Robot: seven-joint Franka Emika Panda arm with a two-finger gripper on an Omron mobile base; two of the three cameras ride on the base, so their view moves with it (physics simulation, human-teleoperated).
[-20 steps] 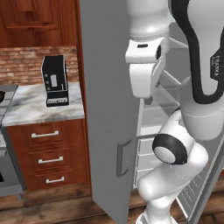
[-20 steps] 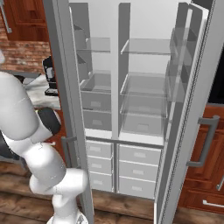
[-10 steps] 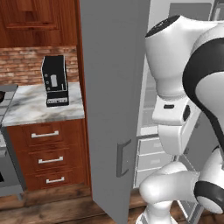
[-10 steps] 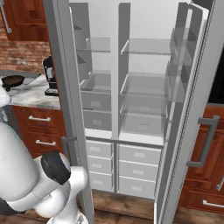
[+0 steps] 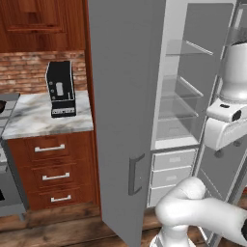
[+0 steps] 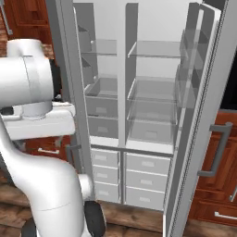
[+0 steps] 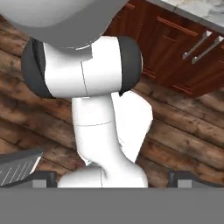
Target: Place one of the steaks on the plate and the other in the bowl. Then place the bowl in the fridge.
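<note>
The fridge [image 6: 132, 69] stands in front of me with both doors swung wide, and its glass shelves and lower drawers [image 6: 139, 178] show. My gripper [image 7: 114, 178] is open and points down at the wooden floor and my own base. Its two fingertips [image 7: 43, 178] stand far apart with nothing between them. In the left base view my arm's hand [image 5: 226, 128] hangs low by the fridge's right side. The steaks, the plate and the bowl are out of view.
The open left fridge door [image 5: 120, 120] juts toward me, and the right door [image 6: 203, 115] stands open on the other side. Left of the fridge, a black coffee machine [image 5: 60, 89] sits on a marble counter [image 5: 29, 120] over wooden drawers [image 5: 50, 169].
My arm has folded down from upright in front of the fridge, so the hand now hangs low and faces the floor. The fridge and the views have not shifted.
</note>
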